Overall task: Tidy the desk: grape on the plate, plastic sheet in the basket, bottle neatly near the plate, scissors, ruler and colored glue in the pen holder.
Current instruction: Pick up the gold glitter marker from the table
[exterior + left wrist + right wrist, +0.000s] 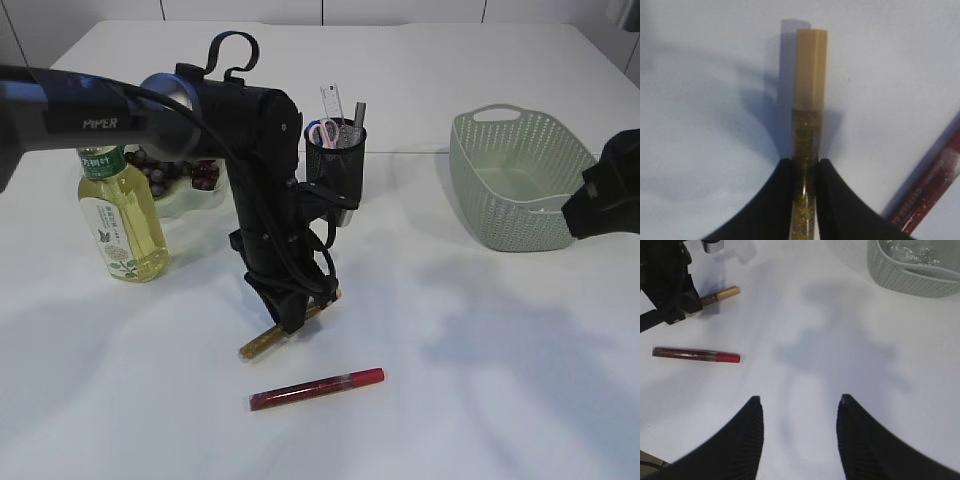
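Spanning the scene, the white tabletop [480,350] carries the green basket [520,180] at the right. The left gripper [805,172] has its jaws closed on the gold glue stick [809,100]; the right gripper [797,402] hangs with jaws apart, empty. The red glue stick [318,388] lies nearby.
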